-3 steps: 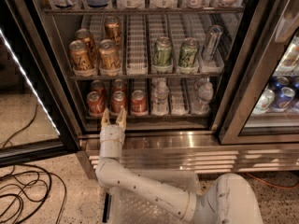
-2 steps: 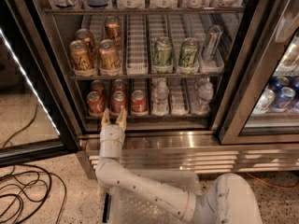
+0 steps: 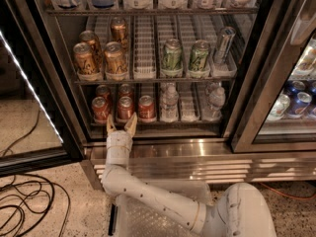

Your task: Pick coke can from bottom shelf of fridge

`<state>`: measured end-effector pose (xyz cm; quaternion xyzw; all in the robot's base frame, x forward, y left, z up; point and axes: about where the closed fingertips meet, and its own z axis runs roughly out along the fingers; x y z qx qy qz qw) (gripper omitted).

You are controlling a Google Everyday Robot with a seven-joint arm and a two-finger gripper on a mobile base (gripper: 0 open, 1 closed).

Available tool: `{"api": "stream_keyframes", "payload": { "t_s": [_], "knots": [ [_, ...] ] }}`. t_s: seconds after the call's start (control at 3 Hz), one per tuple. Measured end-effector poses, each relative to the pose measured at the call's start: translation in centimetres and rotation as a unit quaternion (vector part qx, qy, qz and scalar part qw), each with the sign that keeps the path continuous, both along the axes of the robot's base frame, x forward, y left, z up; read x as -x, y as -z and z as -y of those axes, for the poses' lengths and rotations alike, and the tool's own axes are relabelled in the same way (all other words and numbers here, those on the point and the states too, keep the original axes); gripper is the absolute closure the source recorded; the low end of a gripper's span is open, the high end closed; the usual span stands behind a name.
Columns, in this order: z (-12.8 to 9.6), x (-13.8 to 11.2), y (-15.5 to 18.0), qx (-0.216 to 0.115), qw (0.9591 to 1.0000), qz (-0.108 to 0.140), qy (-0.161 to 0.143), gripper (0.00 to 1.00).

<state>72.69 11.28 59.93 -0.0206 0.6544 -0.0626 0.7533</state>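
Speckled floor with loose black cables (image 3: 22, 201) on the left, and the fridge (image 3: 163, 154) stands with its door wide open above a steel louvred base. Down on the bottom shelf (image 3: 190, 124), three red cans line the front rail at the left end, with more red cans behind them and water bottles (image 3: 169, 102) off to the right. The gripper (image 3: 121, 126) sits just in front of that rail, fingers (image 3: 131, 124) spread apart, holding nothing, pointing up toward the coke can (image 3: 125, 107) in the middle of the trio. Here is the danger: the left neighbour (image 3: 100, 108) and right neighbour (image 3: 146, 107) stand close beside the target, so a spread finger could nudge or topple one going in. The rail looks like a snag too, since the tips sit only a little above its line, and a low approach could catch it or pinch the can near its base and tip it.
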Motion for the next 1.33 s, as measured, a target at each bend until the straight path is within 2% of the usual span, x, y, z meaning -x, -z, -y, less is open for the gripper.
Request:
{"api": "stream_keyframes", "payload": {
  "t_s": [0.33,0.67,1.0,1.33],
  "knots": [
    [0.2,-0.5,0.1,-0.001,1.0000,0.000,0.003,0.29],
    [0.9,-4.2,0.4,-0.005,0.9998,-0.003,0.020,0.36],
    [0.8,-4.9,0.4,-0.007,0.9998,-0.002,0.020,0.36],
    [0.8,-5.6,0.4,-0.008,0.9997,0.001,0.021,0.55]
  ]
}}
